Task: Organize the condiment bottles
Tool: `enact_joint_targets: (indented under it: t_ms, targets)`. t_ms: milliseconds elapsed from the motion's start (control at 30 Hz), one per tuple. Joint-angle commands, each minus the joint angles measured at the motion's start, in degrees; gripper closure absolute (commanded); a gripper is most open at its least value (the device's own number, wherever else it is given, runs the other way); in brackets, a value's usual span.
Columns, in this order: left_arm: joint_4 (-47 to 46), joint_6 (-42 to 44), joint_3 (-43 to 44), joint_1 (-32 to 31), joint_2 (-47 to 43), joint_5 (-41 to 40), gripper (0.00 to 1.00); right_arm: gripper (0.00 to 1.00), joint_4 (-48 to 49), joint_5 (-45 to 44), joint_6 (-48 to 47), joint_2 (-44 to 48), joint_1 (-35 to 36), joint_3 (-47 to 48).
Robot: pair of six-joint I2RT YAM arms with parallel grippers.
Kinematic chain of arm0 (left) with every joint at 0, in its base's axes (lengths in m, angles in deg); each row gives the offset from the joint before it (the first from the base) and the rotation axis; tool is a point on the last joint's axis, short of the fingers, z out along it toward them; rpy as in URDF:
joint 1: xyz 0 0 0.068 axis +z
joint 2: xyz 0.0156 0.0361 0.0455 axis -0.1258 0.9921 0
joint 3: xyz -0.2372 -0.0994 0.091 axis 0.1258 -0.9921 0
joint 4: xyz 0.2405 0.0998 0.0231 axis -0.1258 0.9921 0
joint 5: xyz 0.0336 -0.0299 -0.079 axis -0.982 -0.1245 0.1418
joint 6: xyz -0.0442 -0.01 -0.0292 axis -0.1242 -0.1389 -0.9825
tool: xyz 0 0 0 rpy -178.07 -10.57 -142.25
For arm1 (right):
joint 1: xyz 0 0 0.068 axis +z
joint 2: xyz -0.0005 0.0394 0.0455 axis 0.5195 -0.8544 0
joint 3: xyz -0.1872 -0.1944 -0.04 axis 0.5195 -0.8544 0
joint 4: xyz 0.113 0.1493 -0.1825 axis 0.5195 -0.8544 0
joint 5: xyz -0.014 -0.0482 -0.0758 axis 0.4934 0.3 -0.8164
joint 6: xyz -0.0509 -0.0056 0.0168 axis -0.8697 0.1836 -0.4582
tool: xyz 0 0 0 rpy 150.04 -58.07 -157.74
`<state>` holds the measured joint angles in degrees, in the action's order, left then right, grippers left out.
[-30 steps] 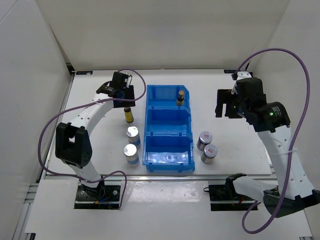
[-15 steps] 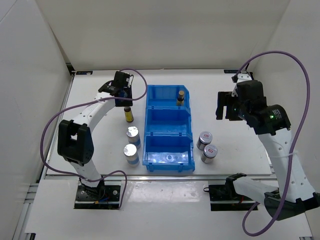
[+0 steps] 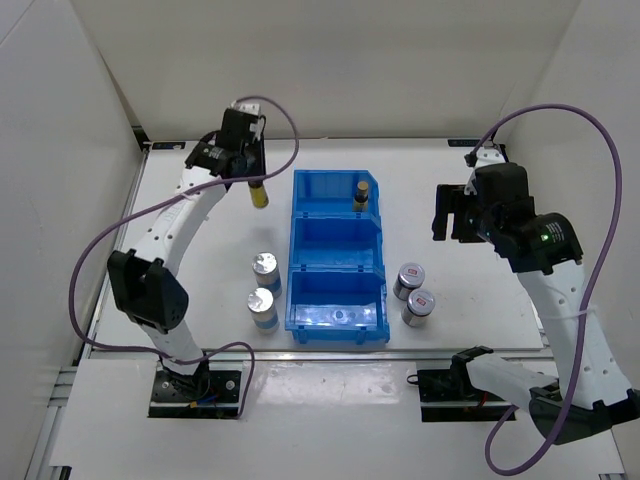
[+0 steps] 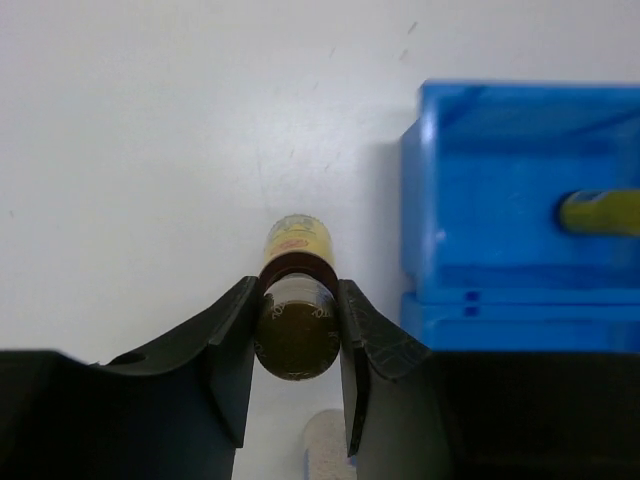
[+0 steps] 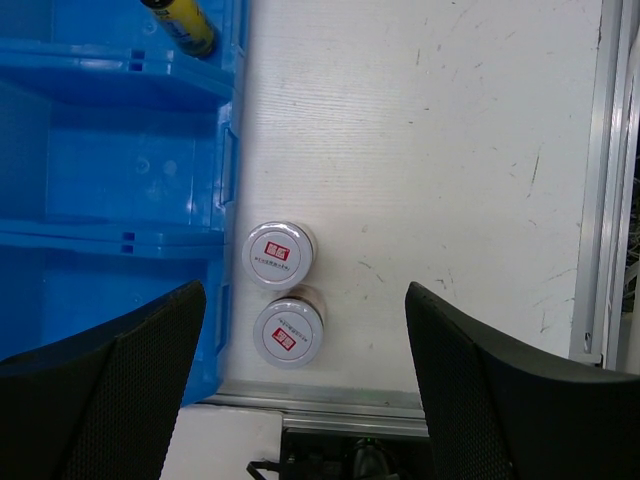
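A: Status on the left gripper?
B: Clamped tight around the cap end of a slim dark-brown bottle, yellow label pointing down. Held upright, seemingly lifted clear of the table, just left of the blue bin, level with its far compartment.
A: Why there?
B: Probably lining up with the matching dark-brown bottle standing in that far compartment. Sorting by kind, at a guess.
A: And the right gripper?
B: Spread wide, gripping nothing. Hovering high, right of the bin, looking down on two grey bottles with red-white tops, just beside each other next to the near compartment.
A: Left to do?
B: Two white silver-topped bottles upright on the table left of the bin, close together. Greys not yet binned either. Middle and near compartments likely meant for those pairs. Early in the task, by the look of it.
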<state>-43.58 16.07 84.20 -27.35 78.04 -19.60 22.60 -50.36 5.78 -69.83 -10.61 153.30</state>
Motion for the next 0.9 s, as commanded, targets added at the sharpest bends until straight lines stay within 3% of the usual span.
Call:
enact_joint_targets:
  t_ms: [0, 367, 867]
  targets:
    - [-0.28, 2.18, 13.27, -3.34, -4.34, -2.71, 0.89, 0.16, 1.99, -0.06, -0.28, 1.7, -0.12, -0.9]
    - [0.61, 2.18, 25.42, -13.27, 6.48, -2.01, 0.89, 0.15, 2.51, -0.06, -0.28, 2.24, -0.12, -1.43]
    - [-0.01, -0.72, 28.78, -16.36, 19.66, -1.83, 0.89, 0.14, 3.04, -0.06, -0.28, 3.29, -0.12, -2.57]
